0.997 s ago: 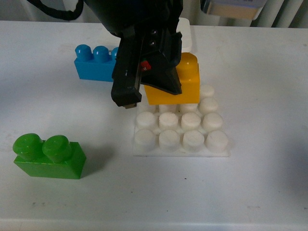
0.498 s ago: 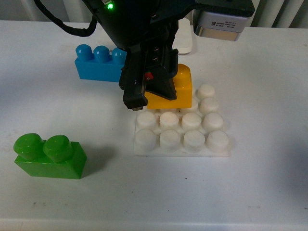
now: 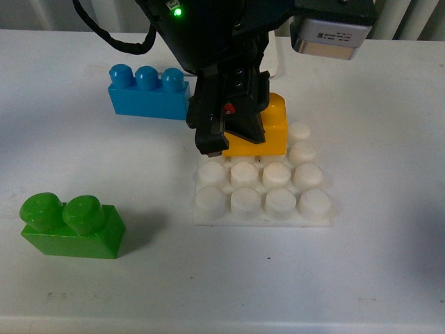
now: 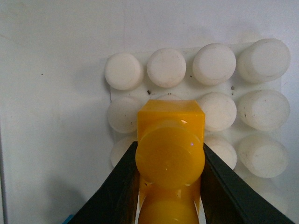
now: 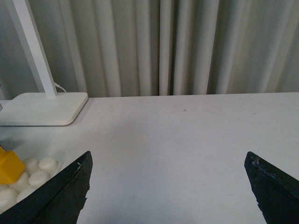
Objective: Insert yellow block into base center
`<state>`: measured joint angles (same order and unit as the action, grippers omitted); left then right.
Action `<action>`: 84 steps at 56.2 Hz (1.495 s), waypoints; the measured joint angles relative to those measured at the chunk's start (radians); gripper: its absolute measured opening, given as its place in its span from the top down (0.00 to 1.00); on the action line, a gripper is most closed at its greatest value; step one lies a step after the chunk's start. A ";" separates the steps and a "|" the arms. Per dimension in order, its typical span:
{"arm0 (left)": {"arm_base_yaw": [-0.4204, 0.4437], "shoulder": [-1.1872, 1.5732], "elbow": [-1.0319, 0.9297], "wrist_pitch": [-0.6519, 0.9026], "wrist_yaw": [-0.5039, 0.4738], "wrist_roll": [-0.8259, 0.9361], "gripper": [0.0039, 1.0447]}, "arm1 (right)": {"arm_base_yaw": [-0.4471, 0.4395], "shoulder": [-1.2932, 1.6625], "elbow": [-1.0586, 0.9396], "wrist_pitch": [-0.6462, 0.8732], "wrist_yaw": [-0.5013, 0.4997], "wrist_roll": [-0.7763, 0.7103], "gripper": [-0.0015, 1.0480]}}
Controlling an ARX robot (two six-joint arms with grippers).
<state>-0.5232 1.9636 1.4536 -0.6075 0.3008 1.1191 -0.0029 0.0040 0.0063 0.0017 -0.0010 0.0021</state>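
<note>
My left gripper (image 3: pixel 233 136) is shut on the yellow block (image 3: pixel 268 132), an orange-yellow two-stud brick. It holds the block over the far rows of the base (image 3: pixel 261 186), a white square plate with round studs. In the left wrist view the block (image 4: pixel 170 149) sits between the black fingers (image 4: pixel 124 186) above the base's middle studs (image 4: pixel 217 109). Whether the block touches the studs cannot be told. My right gripper (image 5: pixel 170 186) is open and empty over bare table; the block's corner (image 5: pixel 8 168) and some base studs (image 5: pixel 39 170) show at its edge.
A blue three-stud brick (image 3: pixel 147 92) lies behind and left of the base. A green two-stud brick (image 3: pixel 69 224) lies at the front left. A white lamp stand (image 5: pixel 44 107) with a pole stands behind the base. Curtains hang at the back.
My left gripper has moved right and lower with the yellow block, bringing it closer over the base's far studs.
</note>
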 joint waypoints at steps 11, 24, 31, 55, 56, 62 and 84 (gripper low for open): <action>-0.003 0.014 0.000 0.007 -0.003 0.001 0.70 | 0.000 0.000 0.000 0.000 0.000 0.000 0.09; -0.005 0.029 -0.022 0.049 0.005 -0.017 0.70 | 0.000 0.000 0.000 0.000 0.000 0.000 0.09; -0.006 0.033 -0.041 0.079 0.010 -0.031 0.70 | 0.000 0.000 0.000 0.000 0.000 0.000 0.09; -0.012 -0.011 -0.051 0.090 -0.046 -0.039 0.36 | 0.000 0.000 0.000 0.000 0.000 0.000 0.09; -0.012 -0.037 -0.059 0.095 -0.044 -0.038 0.30 | 0.000 0.000 0.000 0.000 0.000 0.000 0.09; -0.010 -0.193 -0.124 0.156 -0.055 -0.016 0.10 | 0.000 0.000 0.000 0.000 0.000 0.000 0.09; 0.178 -0.831 -0.785 0.763 -0.296 -0.260 0.06 | 0.000 0.000 0.000 0.000 0.000 0.000 0.09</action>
<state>-0.3450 1.1324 0.6685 0.1555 0.0048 0.8589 -0.0029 0.0040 0.0063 0.0017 -0.0010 0.0021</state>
